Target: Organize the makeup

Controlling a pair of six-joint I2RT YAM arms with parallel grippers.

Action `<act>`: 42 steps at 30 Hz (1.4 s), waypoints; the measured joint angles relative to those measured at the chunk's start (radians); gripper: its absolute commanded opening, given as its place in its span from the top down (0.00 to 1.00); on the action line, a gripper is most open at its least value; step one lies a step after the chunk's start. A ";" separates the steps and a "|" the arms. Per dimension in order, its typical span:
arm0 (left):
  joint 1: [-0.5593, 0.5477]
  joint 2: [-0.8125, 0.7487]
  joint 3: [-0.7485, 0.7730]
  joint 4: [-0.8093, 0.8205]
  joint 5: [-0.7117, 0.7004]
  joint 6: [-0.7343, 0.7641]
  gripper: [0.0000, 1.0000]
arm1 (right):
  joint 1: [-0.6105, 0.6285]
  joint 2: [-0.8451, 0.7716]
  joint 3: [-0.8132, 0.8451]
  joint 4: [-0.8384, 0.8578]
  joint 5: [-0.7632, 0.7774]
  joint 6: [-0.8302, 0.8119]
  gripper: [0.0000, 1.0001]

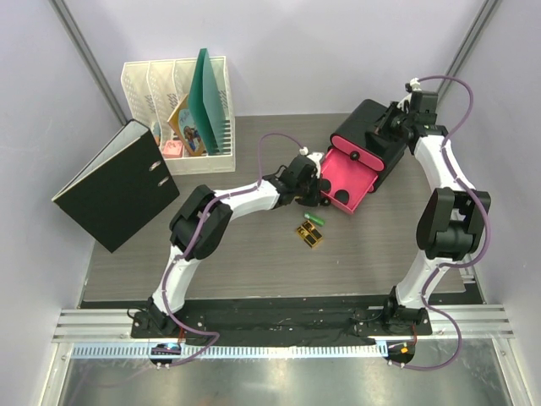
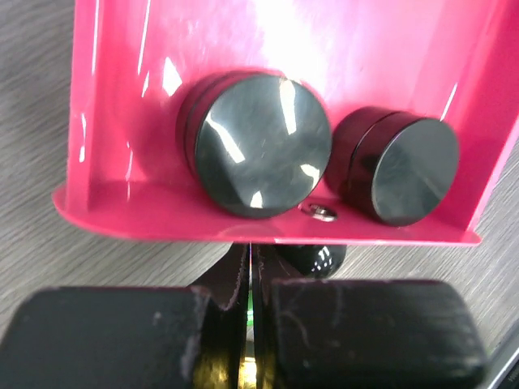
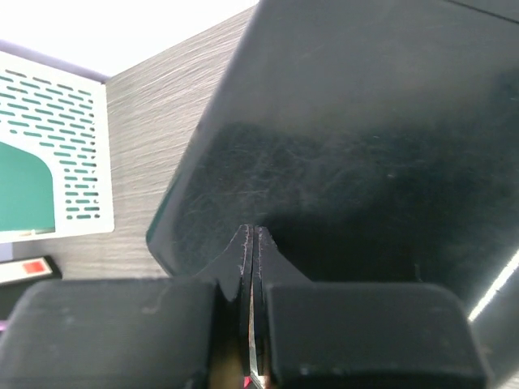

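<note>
— Left gripper (image 1: 308, 183): entry requested.
— It is recorded as fully closed, with the fingertips (image 2: 231, 279) pressed together and nothing held between them. It is positioned at the front lip of the pink drawer (image 2: 105, 121). A black knob (image 2: 320, 258) is seen just right of the tips, under that lip. Contact with the drawer cannot be judged.

— Loose makeup on the table (image 1: 254, 262)?
— The gold-and-black cases (image 1: 310, 237) are noted near the gripper, on the side toward the arm bases. The small green tube (image 1: 315, 219) is just beside them, on their far side. Both lie apart from the arms.

— Drawer contents?
— Two items are logged inside, close to the front wall. The larger black round jar (image 2: 263, 146) is on the left, and the smaller black round jar (image 2: 401, 166) is just beside it on the right. A small metal ring (image 2: 322, 212) is seen between them at the lip.

— Drawer position?
— It is drawn out of the black box (image 1: 376, 139), front end toward the left arm.

— Right gripper (image 3: 253, 239)?
— It is likewise recorded as closed, with nothing gripped. Its tips are seen right at the box's dark top face.
</note>
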 measured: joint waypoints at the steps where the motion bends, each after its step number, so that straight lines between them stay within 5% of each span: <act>1: -0.001 0.000 0.000 0.007 0.000 -0.003 1.00 | -0.001 -0.006 -0.010 0.007 0.009 0.000 0.99; 23: -0.007 0.012 0.051 0.140 -0.002 -0.063 1.00 | -0.002 -0.025 -0.082 0.126 0.074 -0.001 0.99; 42: -0.012 0.188 0.354 0.214 -0.005 -0.134 1.00 | -0.002 -0.019 -0.091 0.154 0.073 0.000 0.99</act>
